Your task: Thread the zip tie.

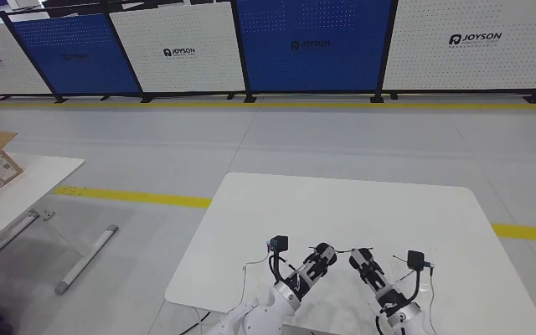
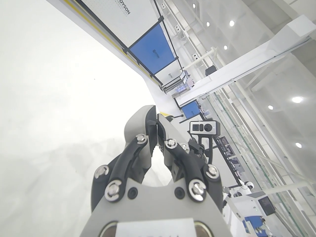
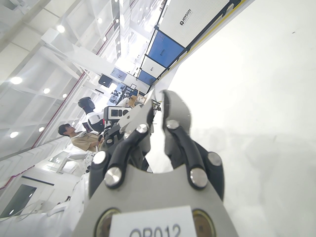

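Although the white table (image 1: 352, 209) spreads wide ahead, the left gripper (image 2: 156, 119) and the right gripper (image 3: 158, 99) hover high over its near part. They are side by side, close yet apart, and both point toward the far side. The left gripper is closed, its two fingertips pressed together above the tabletop. The right gripper is slightly parted, with a narrow gap between its fingertips. The zip tie shows as a thin dark line stretched between the fingertips of the two grippers, above the table.
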